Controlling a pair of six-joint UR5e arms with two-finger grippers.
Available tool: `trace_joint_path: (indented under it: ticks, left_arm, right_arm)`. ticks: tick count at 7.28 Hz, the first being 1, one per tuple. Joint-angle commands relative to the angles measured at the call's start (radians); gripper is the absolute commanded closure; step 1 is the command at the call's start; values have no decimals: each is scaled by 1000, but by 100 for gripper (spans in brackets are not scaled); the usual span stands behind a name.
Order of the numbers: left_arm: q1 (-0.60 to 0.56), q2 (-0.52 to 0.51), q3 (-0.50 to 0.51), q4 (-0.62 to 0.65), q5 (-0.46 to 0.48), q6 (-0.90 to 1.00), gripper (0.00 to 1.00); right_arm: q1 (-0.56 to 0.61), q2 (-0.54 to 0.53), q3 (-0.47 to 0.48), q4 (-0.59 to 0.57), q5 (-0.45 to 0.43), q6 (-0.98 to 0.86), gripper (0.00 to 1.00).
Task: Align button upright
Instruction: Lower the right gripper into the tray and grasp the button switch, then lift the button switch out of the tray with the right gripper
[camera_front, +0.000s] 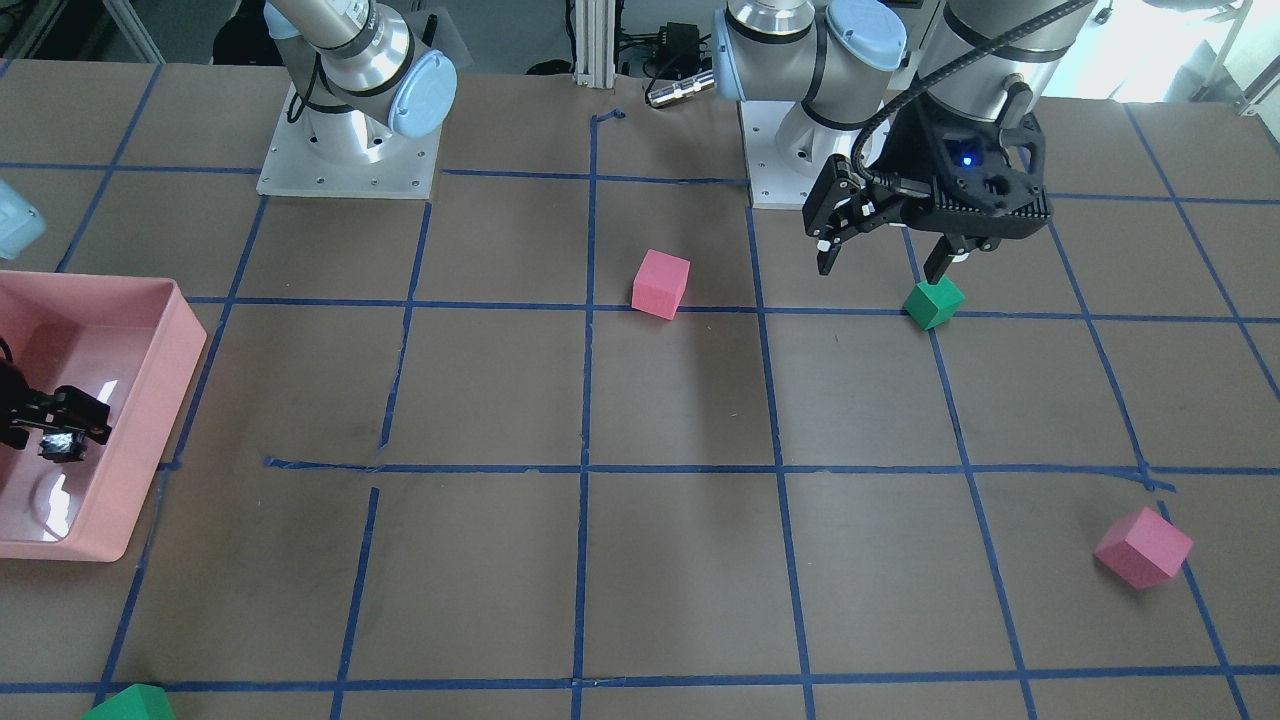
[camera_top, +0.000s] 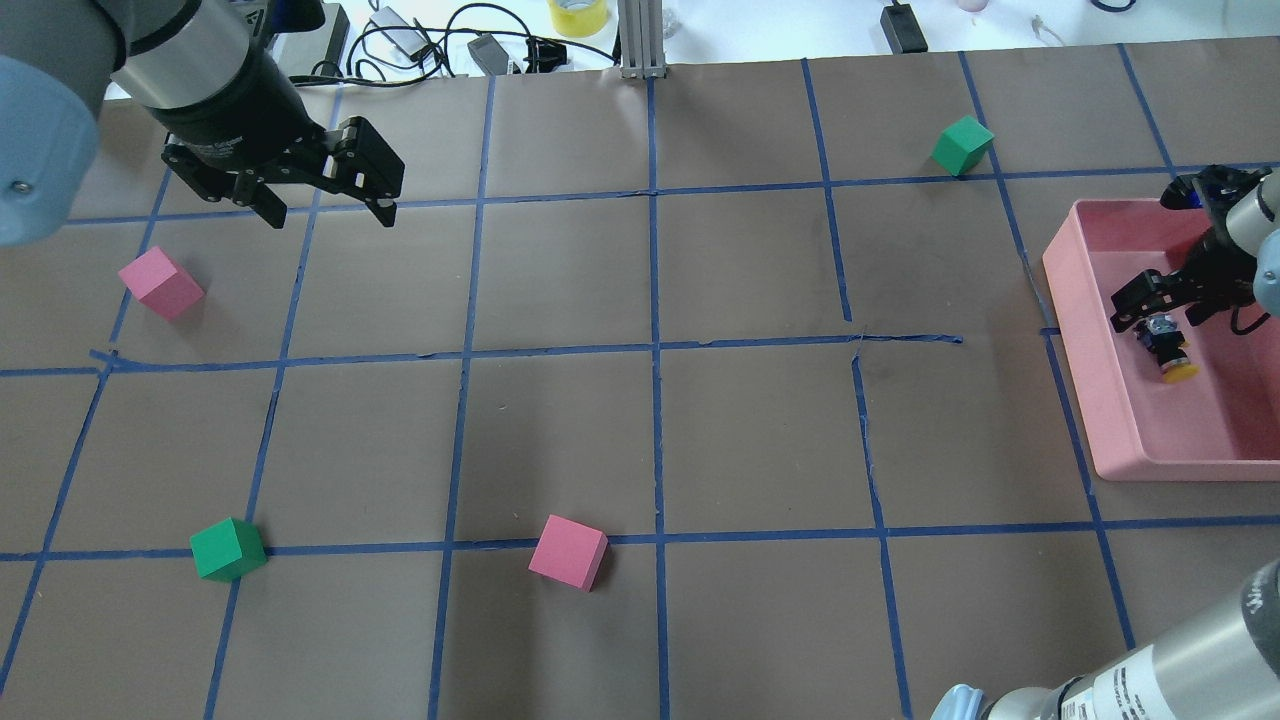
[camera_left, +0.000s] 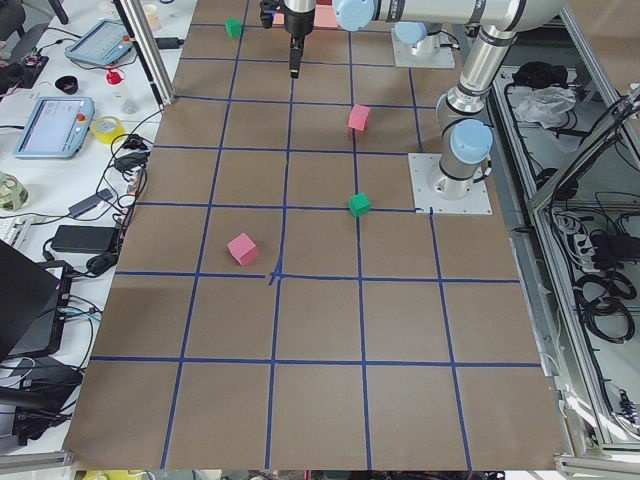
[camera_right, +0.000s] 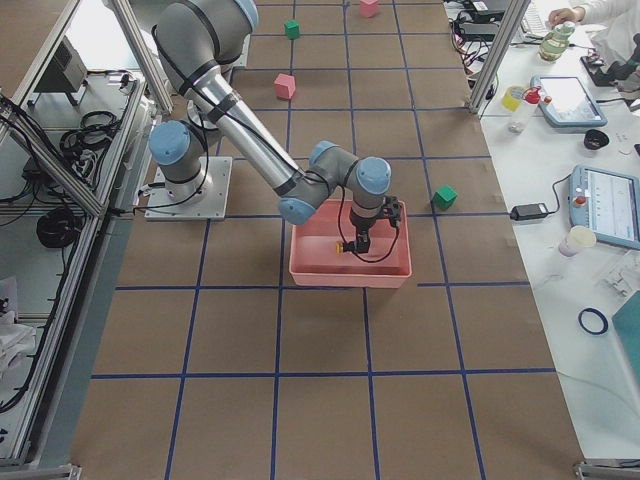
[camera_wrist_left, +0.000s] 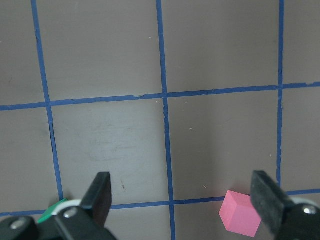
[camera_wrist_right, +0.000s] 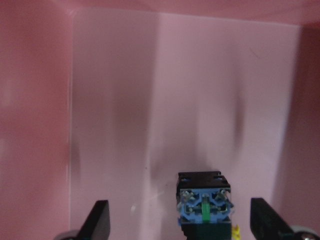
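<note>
Yellow at its cap and black in the body, the button (camera_top: 1168, 348) is inside the pink tray (camera_top: 1075, 350) at the right end of the worktop (camera_top: 650, 440), and its end with the screw contacts faces the right wrist camera. The right hand (camera_wrist_right: 179, 205) hangs just over it with both fingers (camera_wrist_right: 100, 220) spread wide; the button is between them and neither finger touches it. It sits a little nearer to one finger, so I think that finger would meet it first when the hand closes, and could push it over or make it slide on the smooth tray floor. The left hand (camera_top: 330, 213) is well apart from the tray, above the worktop, also spread and holding nothing. A label (camera_top: 1085, 700) on the right arm (camera_top: 1200, 660) carries writing, but it is too small to read; I find no other brand.
</note>
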Motion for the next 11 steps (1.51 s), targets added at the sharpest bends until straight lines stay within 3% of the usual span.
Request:
trace_joint_path:
  ticks: [1, 3, 4, 7, 9, 11]
  left_arm:
    - [0, 0, 0, 0, 0, 0, 0]
    - [0, 1, -2, 0, 1, 0, 0]
    - [0, 0, -2, 0, 1, 0, 0]
    - [0, 1, -2, 0, 1, 0, 0]
    - [0, 1, -2, 0, 1, 0, 0]
    - [0, 3, 0, 0, 3, 0, 0]
  right_arm:
    - [0, 1, 10, 0, -2, 0, 6]
    - [0, -1, 11, 6, -8, 2, 21]
    - [0, -1, 11, 12, -25, 0, 52]
    - [0, -2, 10, 17, -19, 2, 85]
    - [0, -11, 2, 18, -14, 2, 97]
    - [0, -25, -9, 38, -13, 2, 100]
